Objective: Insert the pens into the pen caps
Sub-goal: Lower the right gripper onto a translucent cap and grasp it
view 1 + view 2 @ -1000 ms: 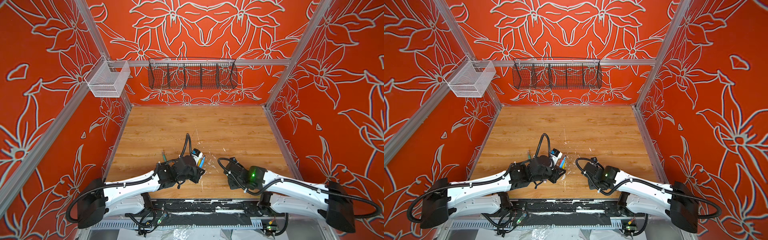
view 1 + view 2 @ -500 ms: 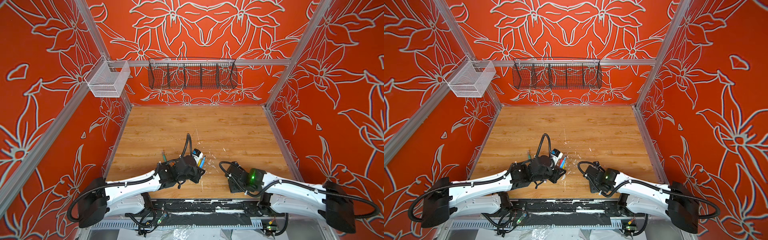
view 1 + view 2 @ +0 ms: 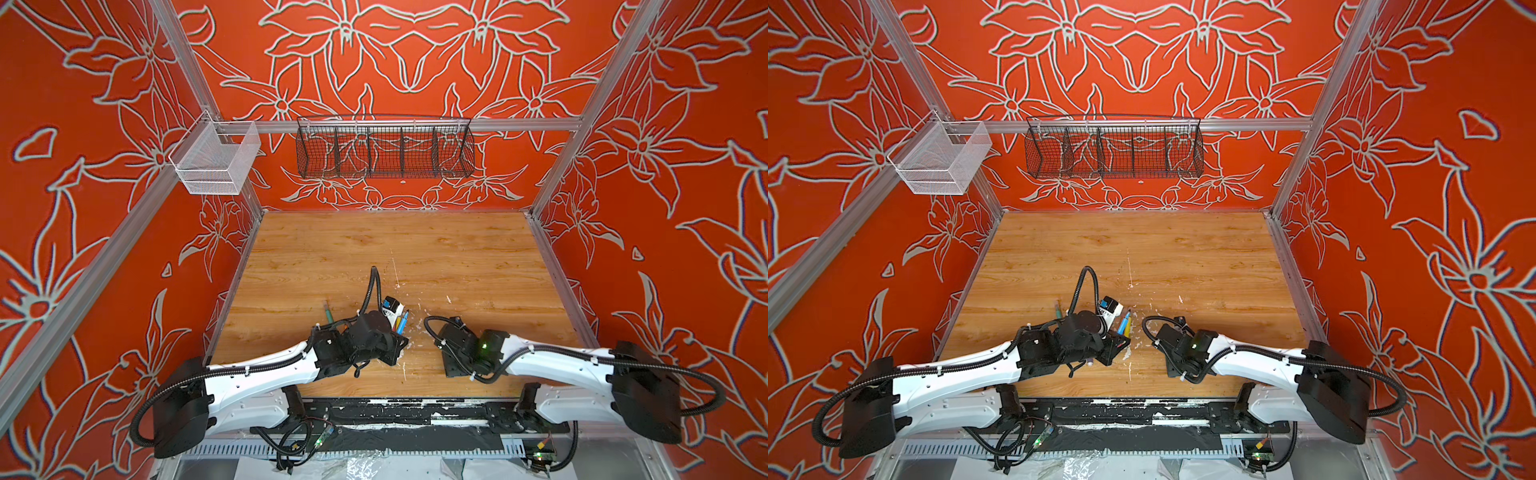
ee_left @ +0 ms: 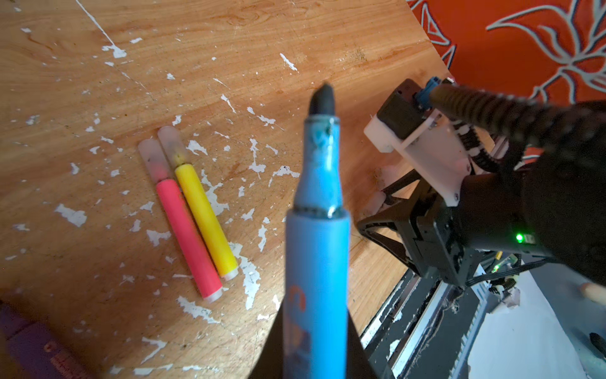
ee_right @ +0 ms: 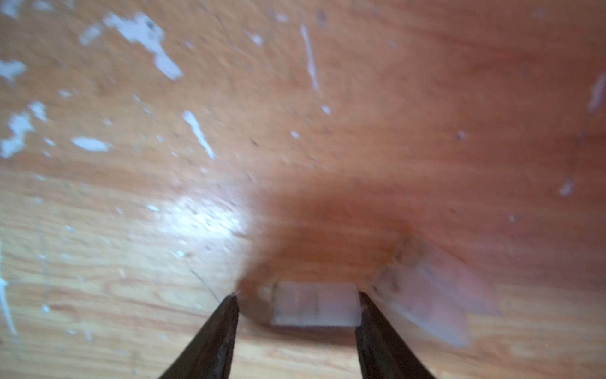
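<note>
Lying between spread right fingers (image 5: 210, 338): clear pen cap (image 5: 314, 305); second cap (image 5: 433, 302) outside.

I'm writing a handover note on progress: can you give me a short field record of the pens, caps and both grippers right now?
left gripper: shut on blue pen, its tip bare
right gripper: open, fingers either side of a loose clear cap on the table
second loose cap: lying beside it
pink pen, yellow pen: capped, side by side on the table
purple pen: on the table, partly in view
green pen: on the table, cap state unclear
</note>
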`<action>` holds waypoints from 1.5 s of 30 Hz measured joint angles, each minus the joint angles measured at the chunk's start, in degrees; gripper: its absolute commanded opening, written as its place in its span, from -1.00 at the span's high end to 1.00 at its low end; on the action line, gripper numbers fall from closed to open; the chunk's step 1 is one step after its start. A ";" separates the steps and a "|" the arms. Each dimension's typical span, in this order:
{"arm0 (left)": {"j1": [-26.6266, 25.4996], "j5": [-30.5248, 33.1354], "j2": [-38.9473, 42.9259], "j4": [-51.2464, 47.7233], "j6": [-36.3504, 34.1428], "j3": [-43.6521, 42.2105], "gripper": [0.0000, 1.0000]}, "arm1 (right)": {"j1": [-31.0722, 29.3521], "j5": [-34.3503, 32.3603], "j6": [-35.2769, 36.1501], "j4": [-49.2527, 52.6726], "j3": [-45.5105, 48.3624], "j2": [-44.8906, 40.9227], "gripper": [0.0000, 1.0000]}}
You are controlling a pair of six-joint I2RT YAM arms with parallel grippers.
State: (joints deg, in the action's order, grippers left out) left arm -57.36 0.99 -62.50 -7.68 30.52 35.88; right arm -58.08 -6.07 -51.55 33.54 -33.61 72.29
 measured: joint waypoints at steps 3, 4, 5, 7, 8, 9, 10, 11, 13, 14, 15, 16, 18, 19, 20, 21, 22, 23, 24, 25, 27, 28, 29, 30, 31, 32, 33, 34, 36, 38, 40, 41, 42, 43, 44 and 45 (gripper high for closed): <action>0.00 1.11 0.94 -0.76 0.20 0.00 1.00 | 0.00 0.31 0.90 -1.86 -2.40 3.52 -0.08; 0.00 1.53 1.36 -0.96 0.26 0.00 1.00 | 0.00 0.39 1.40 -2.43 -3.45 4.96 -0.07; 0.00 1.92 1.73 -1.18 0.37 0.00 1.00 | 0.00 0.52 1.77 -2.91 -4.46 6.27 -0.05; 0.00 2.78 2.54 -1.86 0.59 0.00 1.00 | -0.02 0.63 2.62 -3.54 -6.84 9.20 -0.03; 0.00 3.34 3.15 -2.56 0.81 0.00 1.00 | -0.13 0.59 3.04 -3.69 -8.02 10.56 -0.03; 0.04 3.82 3.58 -3.04 1.01 0.00 1.00 | -0.20 0.52 3.28 -3.78 -8.92 11.56 -0.03; 0.04 4.31 4.07 -3.56 1.22 0.00 1.00 | -0.52 0.20 3.52 -3.69 -9.94 12.63 -0.02; 0.11 4.63 4.55 -3.91 1.49 0.00 1.00 | -0.96 -0.28 3.63 -3.32 -10.82 13.46 -0.03; 0.26 5.18 5.99 -4.63 1.88 -0.02 1.00 | -2.27 -1.46 3.72 -2.25 -12.04 14.49 -0.04; 0.35 5.40 6.88 -4.94 2.01 -0.04 1.00 | -2.84 -1.95 3.67 -1.68 -12.33 14.60 -0.05; 0.39 5.57 7.67 -5.14 2.12 -0.04 1.00 | -3.15 -2.27 3.65 -1.36 -12.33 14.58 -0.05; 0.42 5.70 8.28 -5.20 2.25 -0.04 1.00 | -3.45 -2.69 3.56 -0.76 -12.31 14.58 -0.05; 0.42 5.84 9.05 -5.29 2.45 -0.04 1.00 | -3.65 -3.26 3.48 -0.11 -12.11 14.53 -0.06; 0.42 5.84 9.20 -5.38 2.54 -0.07 1.00 | -3.65 -3.67 3.34 0.24 -11.82 14.36 -0.06; 0.42 5.86 9.25 -5.49 2.56 -0.07 1.00 | -3.65 -3.98 3.26 0.37 -11.50 14.01 -0.06; 0.42 5.86 9.25 -5.57 2.56 -0.11 1.00 | -3.65 -4.07 3.17 0.50 -11.19 13.66 -0.04; 0.42 5.88 9.25 -5.70 2.58 -0.17 1.00 | -3.63 -4.04 3.21 0.50 -10.71 13.22 0.04; 0.42 5.88 9.25 -5.81 2.60 -0.28 1.00 | -3.63 -4.00 3.23 0.31 -10.25 12.81 0.13; 0.42 5.92 9.25 -5.97 2.64 -0.33 1.00 | -3.65 -3.96 3.04 0.17 -9.90 12.55 0.20; 0.42 5.97 9.25 -6.14 2.73 -0.37 1.00 | -3.65 -3.93 3.02 0.04 -9.68 12.37 0.28; 0.42 6.01 9.27 -6.38 2.78 -0.37 1.00 | -3.65 -3.87 2.97 -0.20 -9.62 12.31 0.34; 0.42 6.01 9.31 -6.40 2.80 -0.37 1.00 | -3.65 -3.82 2.97 -0.31 -9.60 12.33 0.34; 0.42 6.01 9.38 -6.43 2.82 -0.37 1.00 | -3.65 -3.74 3.02 -0.39 -9.60 12.33 0.34; 0.42 6.03 9.46 -6.43 2.89 -0.37 1.00 | -3.65 -3.72 3.02 -0.44 -9.57 12.33 0.34; 0.42 6.03 9.55 -6.43 2.93 -0.37 1.00 | -3.65 -3.72 2.99 -0.57 -9.49 12.33 0.34; 0.42 6.03 9.62 -6.43 2.95 -0.37 1.00 | -3.65 -3.69 2.99 -0.59 -9.44 12.31 0.34; 0.42 6.05 9.64 -6.43 2.95 -0.37 1.00 | -3.65 -3.69 2.95 -0.70 -9.35 12.22 0.33; 0.42 6.05 9.64 -6.43 2.97 -0.37 1.00 | -3.65 -3.69 2.91 -0.83 -9.18 12.07 0.34; 0.42 6.08 9.64 -6.47 2.97 -0.37 1.00 | -3.65 -3.52 2.80 -1.38 -8.57 11.52 0.34; 0.44 6.21 9.64 -6.47 2.97 -0.37 1.00 | -3.65 -3.23 2.62 -2.10 -7.85 10.84 0.39; 0.46 6.27 9.64 -6.47 2.97 -0.37 1.00 | -3.65 -2.91 2.32 -2.78 -7.15 10.21 0.48; 0.48 6.32 9.64 -6.47 2.97 -0.37 1.00 | -3.65 -2.84 2.12 -2.99 -6.78 9.86 0.53; 0.48 6.36 9.64 -6.47 2.97 -0.37 1.00 | -3.65 -2.73 1.84 -3.13 -6.47 9.55 0.57; 0.55 6.38 9.64 -6.47 2.97 -0.37 1.00 | -3.65 -2.67 1.64 -3.34 -6.05 9.16 0.60; 0.63 6.38 9.64 -6.47 2.97 -0.37 1.00 | -3.65 -2.64 1.57 -3.63 -5.62 8.70 0.64; 0.70 6.38 9.62 -6.47 2.97 -0.37 1.00 | -3.65 -2.64 1.40 -3.96 -5.20 8.31 0.68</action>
State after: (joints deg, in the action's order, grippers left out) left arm -56.66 7.38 -52.88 -14.15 33.50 35.51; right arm -61.73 -8.71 -50.15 29.58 -38.81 80.60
